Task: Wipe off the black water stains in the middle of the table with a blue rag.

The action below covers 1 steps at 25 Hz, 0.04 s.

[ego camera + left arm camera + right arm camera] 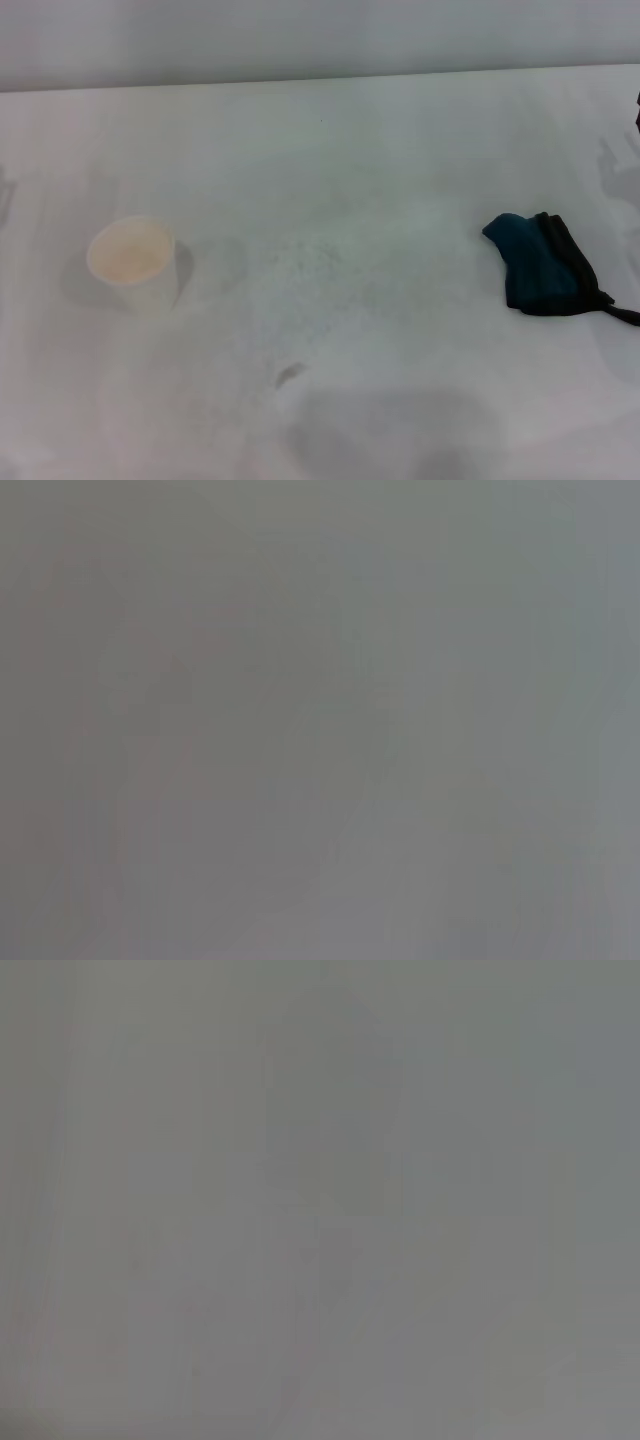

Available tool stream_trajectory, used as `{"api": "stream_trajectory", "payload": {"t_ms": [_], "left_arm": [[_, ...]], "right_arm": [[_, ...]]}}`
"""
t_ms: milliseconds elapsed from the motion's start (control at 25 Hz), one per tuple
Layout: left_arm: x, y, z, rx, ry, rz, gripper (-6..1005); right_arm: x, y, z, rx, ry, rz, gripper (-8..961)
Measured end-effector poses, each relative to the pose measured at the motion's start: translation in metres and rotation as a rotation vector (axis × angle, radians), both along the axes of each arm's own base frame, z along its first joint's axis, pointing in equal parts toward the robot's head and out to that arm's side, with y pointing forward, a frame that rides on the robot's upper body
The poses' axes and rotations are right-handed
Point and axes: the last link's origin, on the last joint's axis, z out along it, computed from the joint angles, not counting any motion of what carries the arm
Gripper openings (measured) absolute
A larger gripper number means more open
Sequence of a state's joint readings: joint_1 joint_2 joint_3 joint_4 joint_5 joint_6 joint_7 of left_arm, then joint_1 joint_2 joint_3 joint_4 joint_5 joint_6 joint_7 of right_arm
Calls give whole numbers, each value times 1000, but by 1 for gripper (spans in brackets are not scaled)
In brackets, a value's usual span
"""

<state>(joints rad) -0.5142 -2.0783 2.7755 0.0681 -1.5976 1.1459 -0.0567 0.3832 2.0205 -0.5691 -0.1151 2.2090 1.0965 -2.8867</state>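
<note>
White and matte, the table (400,150) fills nearly the whole head view, with a pale wall running along its far edge. Faint grey smudges and fine specks spread over its middle.

On the robot's right side lies the blue rag (538,265), a dark teal cloth bunched into a rough square with black trim along its outer side. A thin black loop trails from its near corner toward the right border of the view. It rests flat on the table with nothing touching it.

On the left side stands a white paper cup (133,262), upright, its open mouth showing a pale inside. It is well apart from the rag.

Between them, nearer the robot, sits the black water stain (290,374), a small dark smear much smaller than the cup, with tiny specks scattered beyond it. A broad soft shadow lies on the table just in front of it.

Neither gripper appears in the head view; the left is open and the right partly open, but whether they hold anything cannot be told. Both wrist views show only a blank grey field with nothing to make out.
</note>
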Motion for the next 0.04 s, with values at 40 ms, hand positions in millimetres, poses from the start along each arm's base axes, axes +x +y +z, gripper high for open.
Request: {"api": "stream_trajectory", "payload": {"t_ms": [40], "left_arm": [[0, 0, 1, -3, 7, -2, 876]], "right_arm": [[1, -1, -1, -2, 2, -3, 333]]}}
